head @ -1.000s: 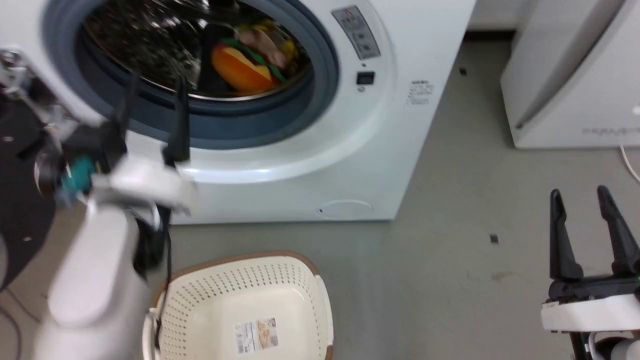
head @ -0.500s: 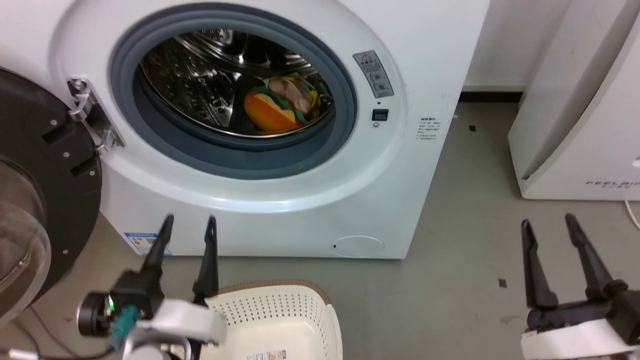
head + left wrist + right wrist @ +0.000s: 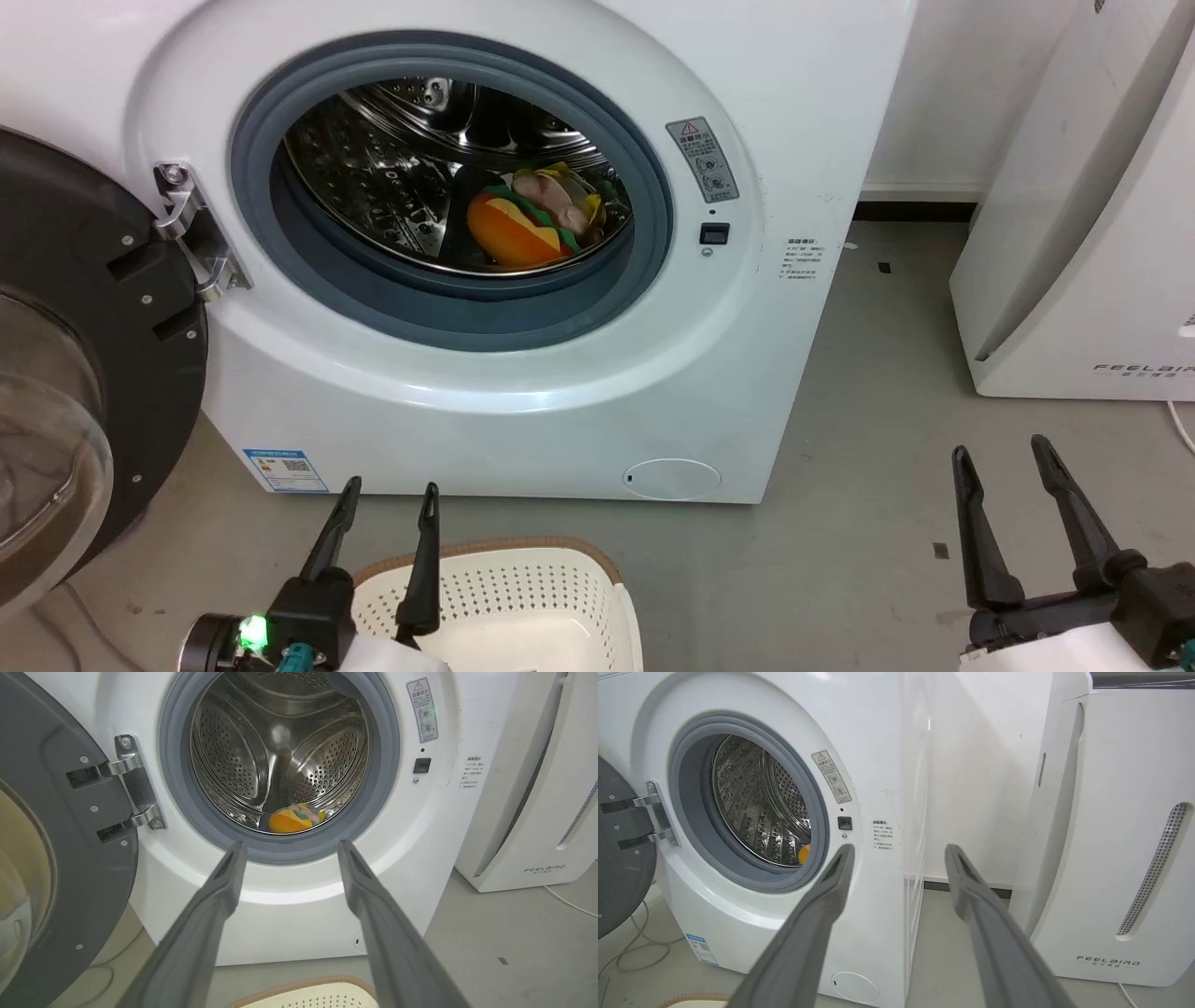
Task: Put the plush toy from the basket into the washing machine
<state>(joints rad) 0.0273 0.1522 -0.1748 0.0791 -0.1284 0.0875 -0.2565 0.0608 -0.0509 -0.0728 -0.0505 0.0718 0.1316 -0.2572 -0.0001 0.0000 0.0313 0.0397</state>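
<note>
Both spread: left hand [image 3: 392, 485], right hand [image 3: 999, 446]; plush toy [image 3: 523, 229] in drum [image 3: 392, 177]; door [image 3: 84, 308] seemingly wide-open.

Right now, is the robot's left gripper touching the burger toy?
Apart. The head view shows the plush toy lying inside the washing machine, while the left gripper hangs open down by the basket, well outside it.

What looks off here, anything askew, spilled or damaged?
Nothing stands out. The plush toy lies low in the drum of the washing machine, the door hangs wide open on its hinge, and the basket sits upright on the floor in front. Left tool and right tool are open, holding nothing.
</note>
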